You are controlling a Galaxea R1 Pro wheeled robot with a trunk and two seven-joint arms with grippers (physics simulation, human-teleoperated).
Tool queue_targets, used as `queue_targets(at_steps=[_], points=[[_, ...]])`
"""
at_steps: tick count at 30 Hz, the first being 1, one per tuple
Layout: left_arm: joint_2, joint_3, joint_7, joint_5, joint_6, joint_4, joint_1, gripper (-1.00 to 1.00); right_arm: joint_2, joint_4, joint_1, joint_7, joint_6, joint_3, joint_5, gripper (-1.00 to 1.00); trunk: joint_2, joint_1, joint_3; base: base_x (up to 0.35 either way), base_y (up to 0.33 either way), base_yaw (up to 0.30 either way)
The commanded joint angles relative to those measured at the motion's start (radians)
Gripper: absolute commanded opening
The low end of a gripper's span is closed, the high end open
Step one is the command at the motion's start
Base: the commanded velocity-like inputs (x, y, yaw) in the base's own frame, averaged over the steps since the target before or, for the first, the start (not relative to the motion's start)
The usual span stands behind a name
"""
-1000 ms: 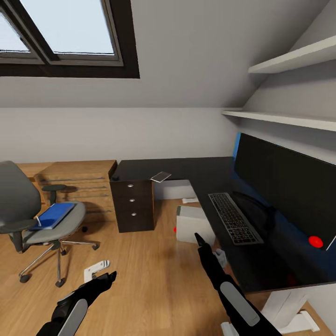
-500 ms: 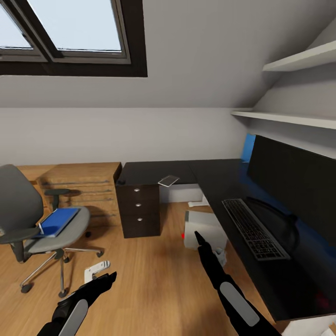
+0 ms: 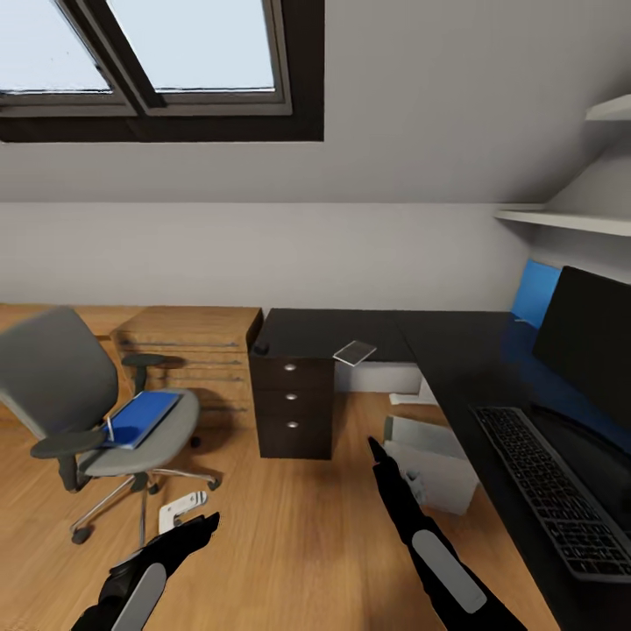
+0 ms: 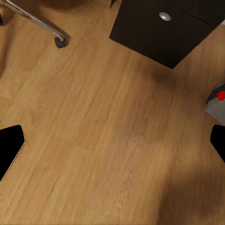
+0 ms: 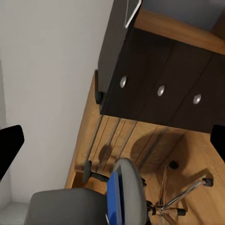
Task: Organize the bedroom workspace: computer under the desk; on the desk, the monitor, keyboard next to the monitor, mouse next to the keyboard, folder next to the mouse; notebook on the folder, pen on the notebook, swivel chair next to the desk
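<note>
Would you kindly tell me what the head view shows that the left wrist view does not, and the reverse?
Head view: the keyboard, the monitor, the blue folder on the chair's seat and the notebook on the desk. Left wrist view: a close look at one chair castor. Both: the wood floor, the drawer unit, the computer and the swivel chair.

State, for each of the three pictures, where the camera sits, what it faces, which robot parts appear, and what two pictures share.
Head: high, facing desk and swivel chair; both arms show.
Left wrist: faces down at floor; left end effector fingertips at the edges.
Right wrist: faces drawer unit and chair; right end effector fingertips at the edges.
Shared: head and right wrist both show the folder.
</note>
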Motion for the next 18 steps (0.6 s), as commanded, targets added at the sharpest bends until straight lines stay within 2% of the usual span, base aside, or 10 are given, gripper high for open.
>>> queue_targets(at_steps=[1, 18], points=[[0.001, -0.004, 0.009, 0.009, 0.001, 0.005, -0.001, 1.00, -0.001, 0.000, -0.001, 0.004, -0.009, 0.005, -0.011, 1.00, -0.001, 0.001, -0.001, 0.325, 0.000, 0.276], [0.000, -0.006, 0.008, 0.005, 0.000, 0.014, -0.001, 1.00, -0.001, 0.001, -0.001, 0.003, -0.021, 0.004, -0.009, 1.00, -0.001, 0.001, -0.001, 0.325, 0.000, 0.277]])
